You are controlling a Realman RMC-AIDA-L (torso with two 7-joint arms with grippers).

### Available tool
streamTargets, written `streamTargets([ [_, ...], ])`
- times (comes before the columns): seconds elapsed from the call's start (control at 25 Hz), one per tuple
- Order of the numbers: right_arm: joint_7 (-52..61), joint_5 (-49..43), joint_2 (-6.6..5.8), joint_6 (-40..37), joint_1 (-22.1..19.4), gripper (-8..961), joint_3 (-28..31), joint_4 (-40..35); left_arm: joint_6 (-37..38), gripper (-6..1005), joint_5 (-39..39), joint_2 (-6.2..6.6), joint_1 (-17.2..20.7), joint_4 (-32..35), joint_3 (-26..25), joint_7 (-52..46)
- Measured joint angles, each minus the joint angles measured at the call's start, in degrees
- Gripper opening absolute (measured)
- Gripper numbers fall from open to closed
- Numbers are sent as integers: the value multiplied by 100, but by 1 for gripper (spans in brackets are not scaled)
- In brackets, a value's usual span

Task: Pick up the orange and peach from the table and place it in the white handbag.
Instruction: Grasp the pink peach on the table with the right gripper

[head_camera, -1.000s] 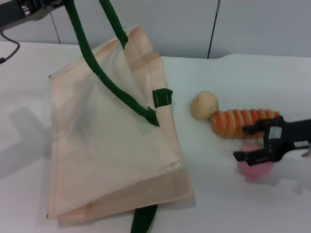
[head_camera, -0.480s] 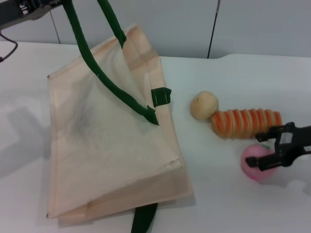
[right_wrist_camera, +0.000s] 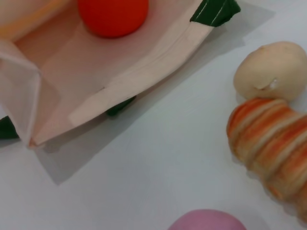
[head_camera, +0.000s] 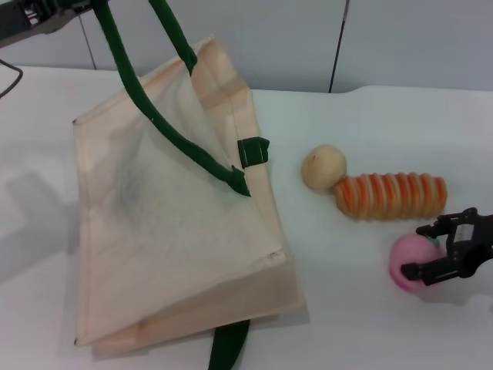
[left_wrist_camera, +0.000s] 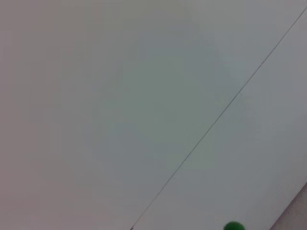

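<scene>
the jaws of the right gripper (head_camera: 437,250) are spread wide and set about the right side of the peach (head_camera: 414,260), one finger seen above it and one below; whether the fingers touch the fruit cannot be told. the peach is seen resting on the white tabletop (head_camera: 362,308) near its right edge. just behind the peach the orange-and-cream striped roll (head_camera: 390,195) is laid lengthwise, and a pale beige ball (head_camera: 323,166) is found touching the roll's left end; both are close to the gripper's working space. the white handbag (head_camera: 169,231) is spread over the left half of the tabletop, well apart from the peach, with bare tabletop between them. one dark green handle (head_camera: 146,100) is held lifted toward the upper left corner, where the left gripper (head_camera: 35,15) is partly seen; the state of its jaws cannot be told. in the right wrist view the orange (right_wrist_camera: 113,15) is seen lying inside the open mouth of the handbag.
</scene>
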Motion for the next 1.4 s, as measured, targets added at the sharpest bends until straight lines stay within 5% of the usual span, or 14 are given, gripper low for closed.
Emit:
streamTargets([
  [1.4,23,14,15,-783,-133,671,-147,-606,9,160,-4,8,-1,0,0,0],
])
